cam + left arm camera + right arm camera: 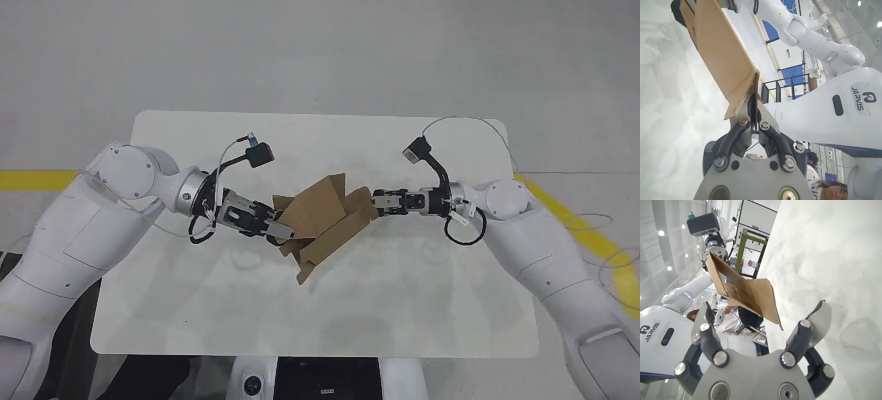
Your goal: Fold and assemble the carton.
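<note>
Carton (322, 222) edge sits clamped in my left gripper (754, 113); my right gripper (763, 305) stands open at the opposite flap's corner.

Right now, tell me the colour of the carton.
The carton is plain brown cardboard with no pattern. It shows best in the right wrist view.
</note>
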Available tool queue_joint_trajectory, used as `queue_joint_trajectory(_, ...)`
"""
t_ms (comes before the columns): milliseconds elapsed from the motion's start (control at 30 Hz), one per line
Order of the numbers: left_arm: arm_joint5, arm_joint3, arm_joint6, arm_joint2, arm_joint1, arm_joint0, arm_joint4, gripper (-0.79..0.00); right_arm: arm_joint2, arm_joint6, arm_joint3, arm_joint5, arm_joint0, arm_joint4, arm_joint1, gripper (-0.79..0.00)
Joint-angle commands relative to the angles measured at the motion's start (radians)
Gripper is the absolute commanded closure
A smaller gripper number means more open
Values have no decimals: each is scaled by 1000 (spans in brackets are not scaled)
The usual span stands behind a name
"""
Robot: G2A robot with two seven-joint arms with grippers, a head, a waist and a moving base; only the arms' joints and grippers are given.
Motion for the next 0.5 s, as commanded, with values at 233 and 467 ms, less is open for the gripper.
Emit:
queue_joint_trajectory(233,1,10,-1,-1,9,-4,-34,0,-52,-2,5,-2,10,53,12,0)
queue_joint_trajectory(467,3,17,-3,-4,14,-4,-48,0,-77,-5,3,-5,17,78,20,0)
